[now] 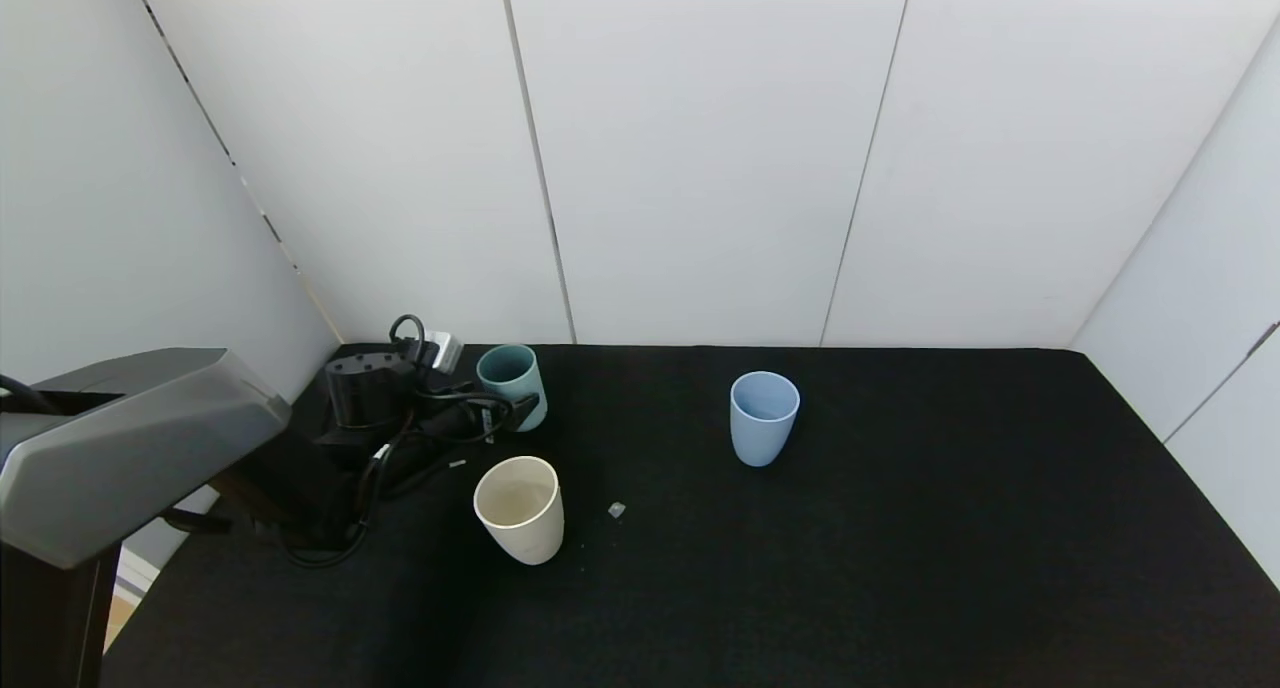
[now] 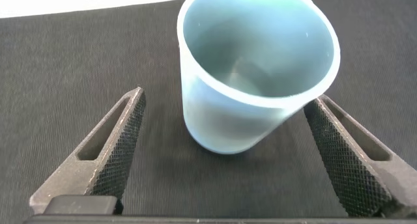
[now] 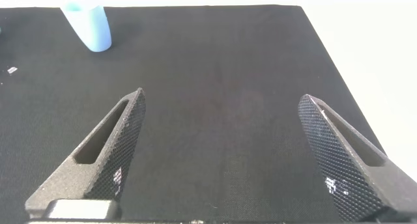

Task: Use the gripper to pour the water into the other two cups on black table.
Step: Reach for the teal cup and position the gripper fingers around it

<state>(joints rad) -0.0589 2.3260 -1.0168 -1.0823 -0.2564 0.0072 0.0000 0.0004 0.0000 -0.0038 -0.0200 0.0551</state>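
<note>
We see the teal-green cup (image 1: 512, 384) standing upright at the far left of the black table (image 1: 900, 568), between the spread fingers (image 2: 117, 146) of the left gripper (image 1: 500, 413); the fingers sit to either side of its wall and, from the left wrist view, do not seem to press it yet, though one side is close enough that we cannot be sure. Any water inside is too clear for us to make out. The cream-white cup (image 1: 519, 509) stands just in front of it, nearer the robot, and the light blue cup (image 1: 764, 417) stands upright well apart toward the table's middle. A small pale scrap (image 1: 616, 510) lies beside the cream-white cup. The right gripper (image 3: 225, 155) hovers over bare table with fingers wide apart, holding nothing.
</note>
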